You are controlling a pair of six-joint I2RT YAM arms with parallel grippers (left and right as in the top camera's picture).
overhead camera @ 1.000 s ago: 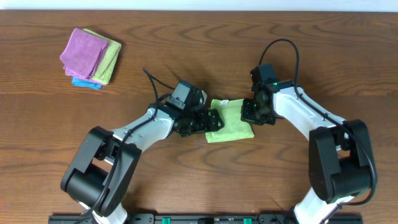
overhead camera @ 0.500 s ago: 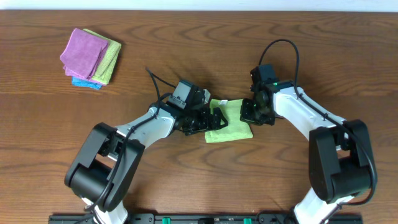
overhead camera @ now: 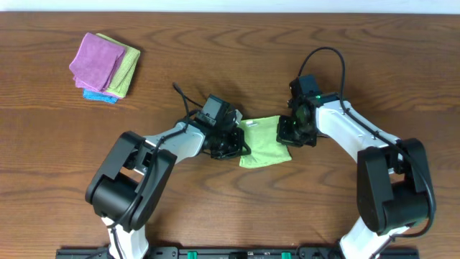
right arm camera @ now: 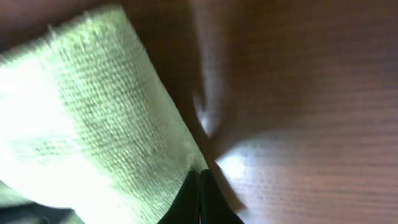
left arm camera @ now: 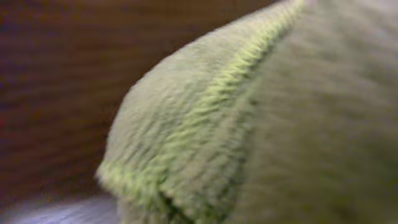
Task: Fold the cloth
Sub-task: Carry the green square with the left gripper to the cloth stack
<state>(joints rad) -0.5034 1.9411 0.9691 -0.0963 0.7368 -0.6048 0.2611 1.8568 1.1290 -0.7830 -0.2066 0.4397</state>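
Green cloth lies at center of a brown wood table, 3 stacked cloths upper left. Right gripper is at its right edge, fingers together. The left gripper meets its left edge, opening impossible to tell.

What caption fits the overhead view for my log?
Left gripper and right gripper meet at opposite edges of a green cloth at centre; folded cloths sit stacked at the far left.
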